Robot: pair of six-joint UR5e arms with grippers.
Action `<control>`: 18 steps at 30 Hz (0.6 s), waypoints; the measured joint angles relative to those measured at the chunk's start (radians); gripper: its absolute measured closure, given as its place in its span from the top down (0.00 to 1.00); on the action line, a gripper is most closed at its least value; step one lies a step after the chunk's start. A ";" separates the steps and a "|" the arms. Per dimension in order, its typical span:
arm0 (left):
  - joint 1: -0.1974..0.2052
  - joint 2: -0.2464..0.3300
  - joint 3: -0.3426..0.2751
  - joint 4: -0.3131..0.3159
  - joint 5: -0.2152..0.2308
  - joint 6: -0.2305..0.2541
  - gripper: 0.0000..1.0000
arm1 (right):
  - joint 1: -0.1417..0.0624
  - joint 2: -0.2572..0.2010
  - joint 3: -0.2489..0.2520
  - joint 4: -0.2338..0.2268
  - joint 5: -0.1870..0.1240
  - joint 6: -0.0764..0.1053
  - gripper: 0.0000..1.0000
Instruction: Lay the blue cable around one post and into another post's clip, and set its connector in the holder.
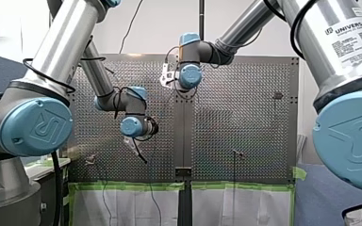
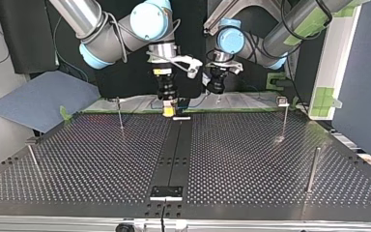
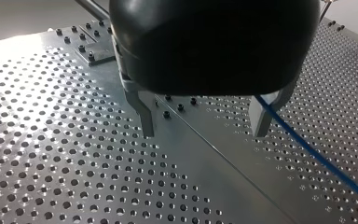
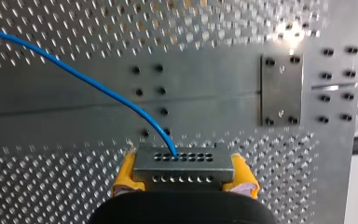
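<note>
Right wrist view puts the task at its very start. My right gripper (image 4: pixel 184 171) has its yellow-padded fingers closed on the connector (image 4: pixel 182 163), a small metal block with rows of holes. The blue cable (image 4: pixel 103 89) leaves the block and arcs away over the bench (image 4: pixel 51 126). Near the gripper but apart from it, a bolted plate (image 4: pixel 282 91) sits on the plain centre strip (probably the holder, though I cannot be sure). The connector is not on it.

In the left wrist view my left gripper (image 3: pixel 204 133) hangs over the bench with its metal fingers (image 3: pixel 145 116) spread wide and holding nothing. The cable passes close by one finger, ungripped; whether it touches I cannot tell.

In the top view both grippers are at the bench's far end, near the centre strip. The thin posts (image 2: pixel 284 118) stand well apart, toward the bench's sides, and no cable shows around any of them. By my reading only the grasp on the connector is done. Looping one post, pressing the cable into another's clip and seating the connector all remain.
</note>
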 joint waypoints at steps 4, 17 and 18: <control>-0.003 0.000 0.000 0.002 0.000 -0.016 1.00 | -0.016 0.000 0.000 0.000 -0.002 -0.002 0.00; -0.002 0.000 0.000 0.086 -0.016 -0.061 1.00 | -0.010 0.000 0.001 0.007 -0.022 -0.005 0.00; 0.000 0.000 0.000 0.089 -0.025 -0.059 1.00 | -0.010 0.000 0.000 0.008 -0.022 -0.005 0.00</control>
